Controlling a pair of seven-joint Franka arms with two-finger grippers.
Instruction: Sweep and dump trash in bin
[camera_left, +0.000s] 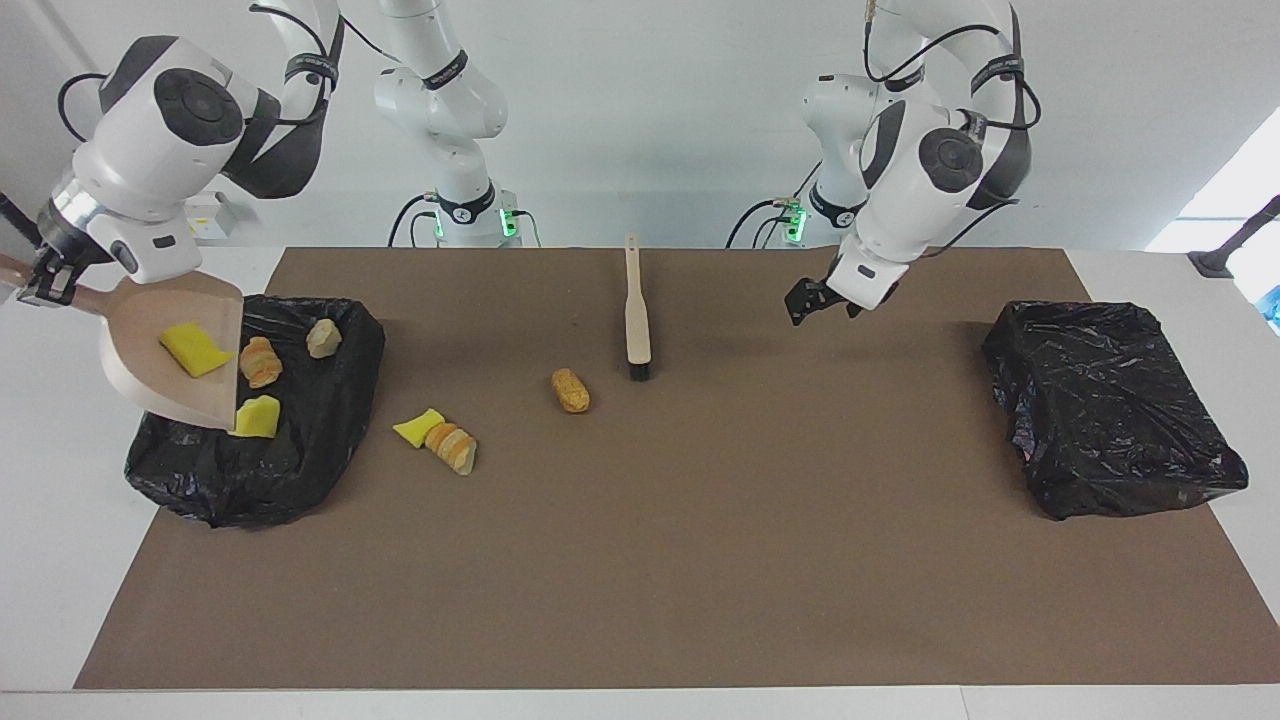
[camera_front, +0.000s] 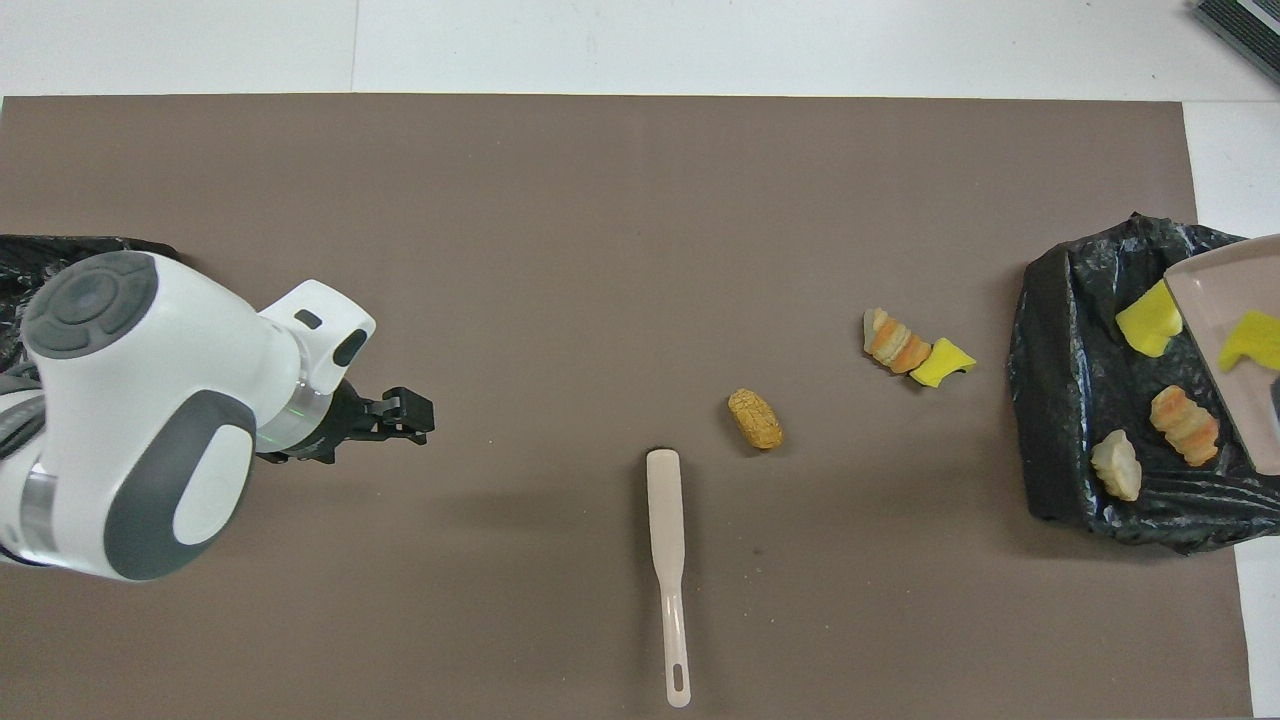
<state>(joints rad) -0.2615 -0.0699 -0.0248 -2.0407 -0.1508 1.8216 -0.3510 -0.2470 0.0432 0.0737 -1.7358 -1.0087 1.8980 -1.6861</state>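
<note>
- Gripping the dustpan (camera_left: 165, 355) handle, right gripper (camera_left: 40, 283) tilts it over the bin (camera_left: 270, 440).
- Sponge (camera_left: 196, 349) in pan; trash (camera_left: 258, 416) in bin.
- Left gripper (camera_left: 812, 301) open, brush (camera_left: 636, 322) at its nine o'clock in facing view.

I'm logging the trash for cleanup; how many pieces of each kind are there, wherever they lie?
Yellow sponge chunks: 3, one on the dustpan, one in the bin, one on the mat
Bread-like pieces: 4, two in the bin, two on the mat
Total: 7
</note>
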